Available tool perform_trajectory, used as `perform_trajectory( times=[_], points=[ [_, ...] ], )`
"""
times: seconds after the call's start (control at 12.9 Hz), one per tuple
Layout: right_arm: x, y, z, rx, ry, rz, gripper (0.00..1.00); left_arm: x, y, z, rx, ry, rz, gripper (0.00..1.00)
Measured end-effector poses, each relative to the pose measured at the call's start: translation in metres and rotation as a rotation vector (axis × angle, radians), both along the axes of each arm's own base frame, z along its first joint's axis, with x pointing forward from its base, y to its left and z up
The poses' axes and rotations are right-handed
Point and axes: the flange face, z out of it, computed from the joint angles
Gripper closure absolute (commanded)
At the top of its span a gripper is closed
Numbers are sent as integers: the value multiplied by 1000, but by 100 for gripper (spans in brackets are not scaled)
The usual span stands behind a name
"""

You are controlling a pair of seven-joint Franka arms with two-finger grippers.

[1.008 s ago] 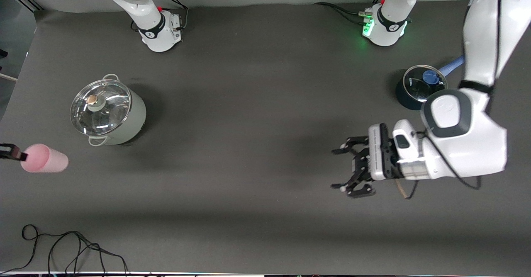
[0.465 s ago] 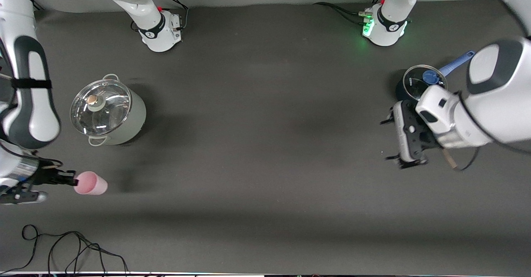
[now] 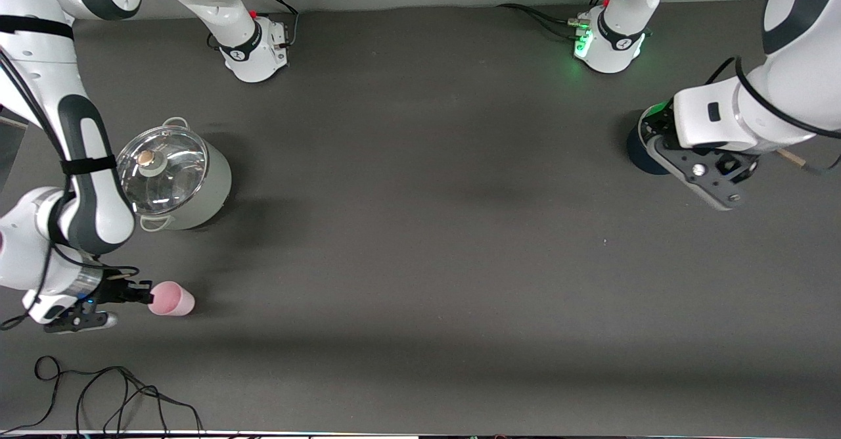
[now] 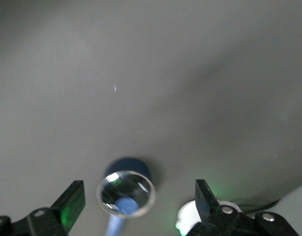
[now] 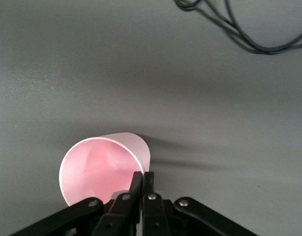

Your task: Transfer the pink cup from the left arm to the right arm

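Observation:
The pink cup is upright, low over the table at the right arm's end, nearer to the front camera than the steel pot. My right gripper is shut on the cup's rim. In the right wrist view one finger is inside the cup and one outside, the gripper pinching the wall. My left gripper is open and empty, up over the blue pot at the left arm's end. Its fingertips stand wide apart in the left wrist view.
A steel pot with a glass lid stands at the right arm's end. A small blue pot with a glass lid sits below the left gripper. A black cable lies by the front edge, and shows in the right wrist view.
The right arm has brought the pink cup lower and inward from the table's end. The left arm has drawn back from the table's middle to over the blue pot.

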Motion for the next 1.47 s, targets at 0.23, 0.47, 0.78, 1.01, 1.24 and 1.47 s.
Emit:
perform_trajectory(
  times=[0.23,0.47,0.78,1.01,1.24,1.47],
  points=[
    [3,6,2,-1,-7,9,5,1,15,-4,102,10,347,0],
    [3,2,4,-3,-12,4,0,6,39,-2,123,1,445,0],
    [7,-5,27,-6,-24,-3,0,7,44,5,119,-12,468,0],
    [-1,-8,90,8,43,0,0,5,44,3,127,3,466,0],
    [-29,-18,180,15,99,-15,0,5,44,2,128,5,465,0],
    [-70,-14,265,24,121,-31,0,5,45,2,130,5,467,0]
  ],
)
